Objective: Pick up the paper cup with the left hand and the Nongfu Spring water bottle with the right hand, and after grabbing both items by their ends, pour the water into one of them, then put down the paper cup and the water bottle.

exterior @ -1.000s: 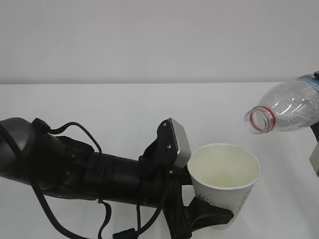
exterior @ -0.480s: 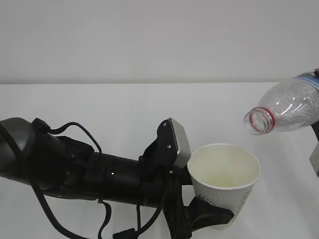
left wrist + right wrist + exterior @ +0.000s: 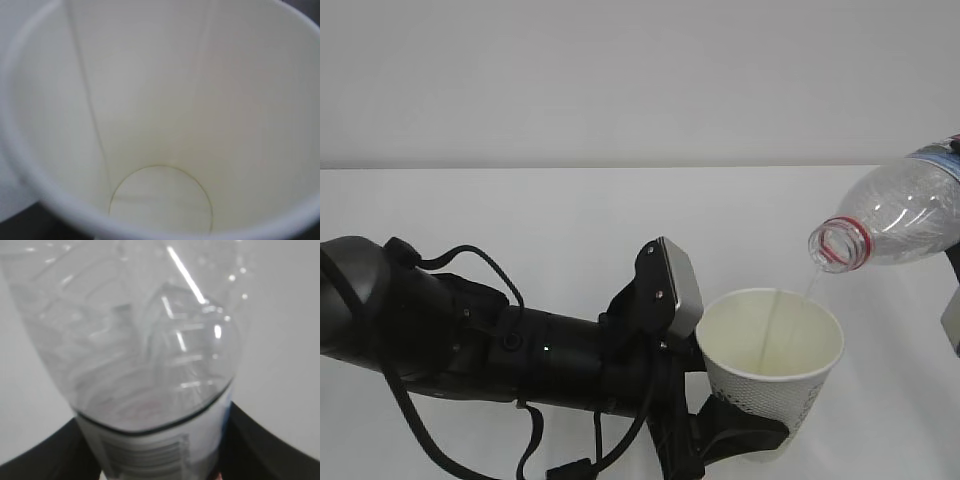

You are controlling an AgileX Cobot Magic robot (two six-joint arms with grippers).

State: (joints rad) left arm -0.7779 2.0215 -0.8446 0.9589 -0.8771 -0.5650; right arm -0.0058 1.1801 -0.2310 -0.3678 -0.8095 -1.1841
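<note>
Paper cup (image 3: pixel 772 355): white, dotted lower wall, upright, raised off the table (image 3: pixel 520 210), left hand (image 3: pixel 745 435) fingers clamped on its side. Nongfu Spring water bottle (image 3: pixel 900 215): clear, red neck ring, tipped mouth-down above cup's right rim; thin stream of water (image 3: pixel 775 330) enters cup. Left wrist view: cup interior only. Right wrist view: right hand (image 3: pixel 160 450) fingers pinching bottle (image 3: pixel 140 340) at its label.
</note>
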